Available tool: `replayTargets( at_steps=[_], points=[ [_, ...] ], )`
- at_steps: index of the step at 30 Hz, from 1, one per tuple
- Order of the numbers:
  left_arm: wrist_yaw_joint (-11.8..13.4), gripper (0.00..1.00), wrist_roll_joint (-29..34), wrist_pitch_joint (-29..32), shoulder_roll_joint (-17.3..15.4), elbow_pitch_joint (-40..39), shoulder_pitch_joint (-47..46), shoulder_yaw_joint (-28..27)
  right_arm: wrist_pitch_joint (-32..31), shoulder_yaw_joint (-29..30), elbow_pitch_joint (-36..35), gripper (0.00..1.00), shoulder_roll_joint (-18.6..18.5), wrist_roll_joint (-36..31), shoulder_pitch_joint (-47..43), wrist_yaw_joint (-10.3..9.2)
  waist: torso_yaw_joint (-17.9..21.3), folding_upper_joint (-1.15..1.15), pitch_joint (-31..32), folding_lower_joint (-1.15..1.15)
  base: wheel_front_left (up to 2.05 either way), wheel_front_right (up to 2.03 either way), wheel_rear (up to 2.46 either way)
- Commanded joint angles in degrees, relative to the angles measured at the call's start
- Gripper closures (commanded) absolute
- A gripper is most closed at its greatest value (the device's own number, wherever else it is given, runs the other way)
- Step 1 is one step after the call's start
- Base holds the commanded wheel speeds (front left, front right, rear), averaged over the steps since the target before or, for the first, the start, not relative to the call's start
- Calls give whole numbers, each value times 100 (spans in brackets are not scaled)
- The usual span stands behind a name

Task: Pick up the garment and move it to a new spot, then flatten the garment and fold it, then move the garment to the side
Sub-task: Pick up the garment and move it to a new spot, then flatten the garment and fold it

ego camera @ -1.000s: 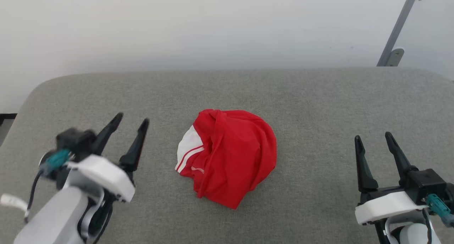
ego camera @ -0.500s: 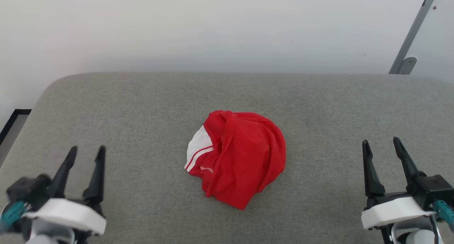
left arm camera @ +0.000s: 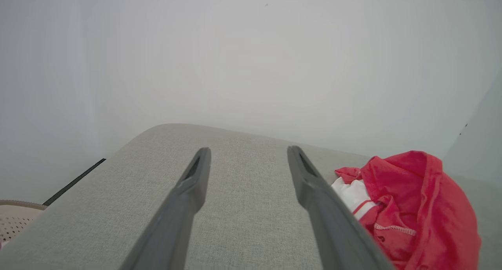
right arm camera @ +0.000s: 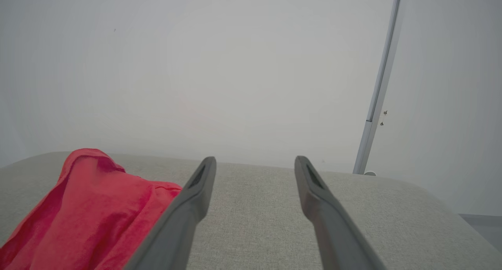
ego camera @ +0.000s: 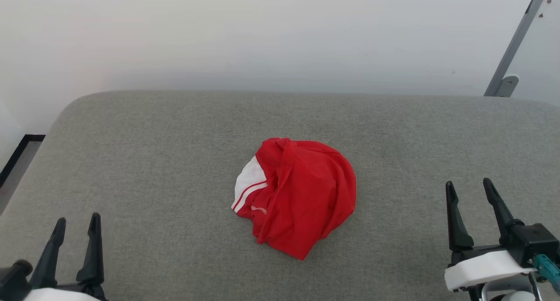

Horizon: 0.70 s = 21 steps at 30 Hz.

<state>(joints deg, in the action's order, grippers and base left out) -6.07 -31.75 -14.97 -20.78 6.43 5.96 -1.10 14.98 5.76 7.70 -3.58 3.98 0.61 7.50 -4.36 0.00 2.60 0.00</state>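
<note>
The garment (ego camera: 297, 196) lies in a crumpled mound at the middle of the table (ego camera: 153, 139). It is soft, bright red knit bunched into rounded folds, with a white panel and thin red stripes showing at its left edge and a stitched hem curling beneath. Its heap looks unchanged from a second ago. What has changed is the left pincer (ego camera: 77, 222): it stood close to the garment's left and has drawn back, well apart toward us. The right pincer (ego camera: 468, 183) waits well apart on the garment's right. Both are spread and empty. We judge the garment is set down and the flattening not yet begun. The table's grey woven cover looks padded, with rounded corners.
</note>
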Motion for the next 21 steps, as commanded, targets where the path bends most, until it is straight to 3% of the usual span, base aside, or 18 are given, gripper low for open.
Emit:
replayTargets(
  at_steps=[1, 11, 21],
  points=[
    [-46, 0, 44, -30, 48, -27, 77, -71, 31, -9, -1, 0, 16, -2, -43, -2, -12, 0, 4, 0, 0, 0, 0],
    [-138, 0, 134, -30, 345, -91, 236, -236, 31, -8, -3, 0, 33, -9, -98, -2, -99, 0, 34, 0, 0, 0, 0],
    [-143, 0, 29, -30, 406, -212, 279, -152, 31, -2, 20, 0, 41, -40, -71, -2, -115, 0, 35, 0, 0, 0, 0]
  ],
)
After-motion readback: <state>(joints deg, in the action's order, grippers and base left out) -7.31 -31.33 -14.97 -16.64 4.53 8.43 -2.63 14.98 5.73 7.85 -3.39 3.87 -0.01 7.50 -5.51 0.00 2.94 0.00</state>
